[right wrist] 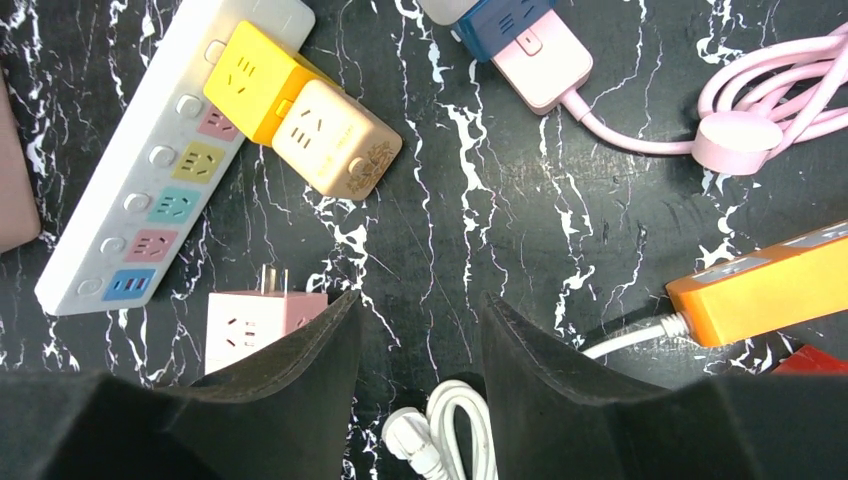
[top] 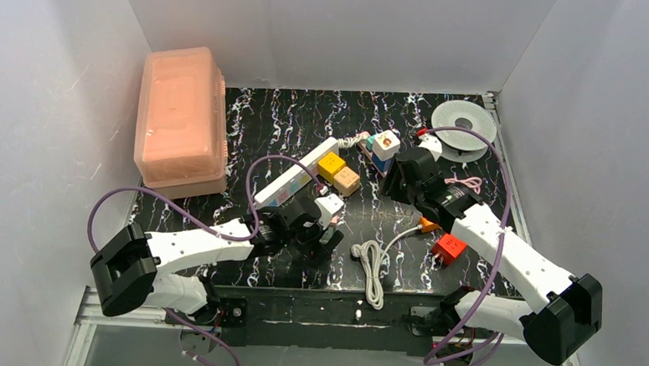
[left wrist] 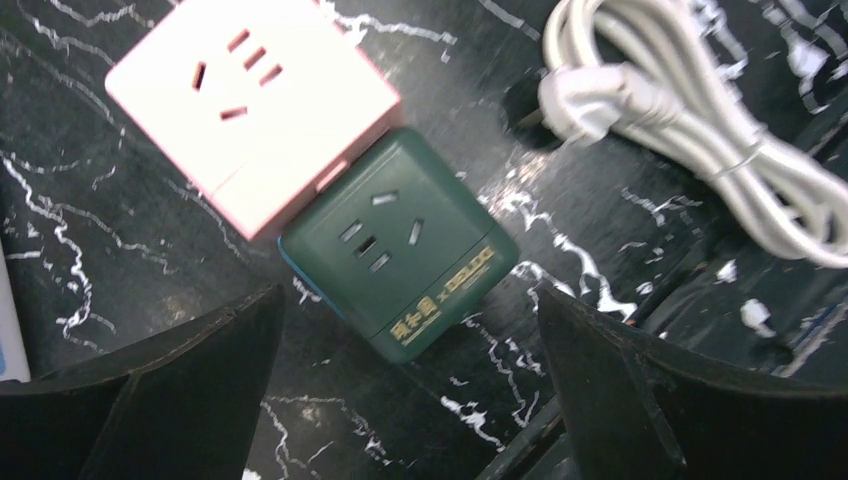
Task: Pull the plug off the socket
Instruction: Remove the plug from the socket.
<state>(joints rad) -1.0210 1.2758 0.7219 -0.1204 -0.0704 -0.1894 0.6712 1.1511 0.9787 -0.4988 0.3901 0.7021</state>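
So the power strip (top: pixel 294 180) is laid diagonally on the black marbled table (top: pixel 308 115), a bit left of centre, with its pastel outlets facing up. A yellow cube (right wrist: pixel 250 80) is seated on it near the far end, and a tan cube (right wrist: pixel 335 140) is stuck onto that one's side.

The left claw (left wrist: pixel 410 390) is spread wide open with nothing gripped. It's moving just short of a green cube (left wrist: pixel 400 245) that's joined to a pink cube (left wrist: pixel 250 110), and a coiled white cord (left wrist: pixel 690 110) is lying just beside them.

The right claw (right wrist: pixel 420 350) is held about half open over bare table, nothing gripped there either. The strip is off to one side of it and an orange block (right wrist: pixel 770 285) to the other.
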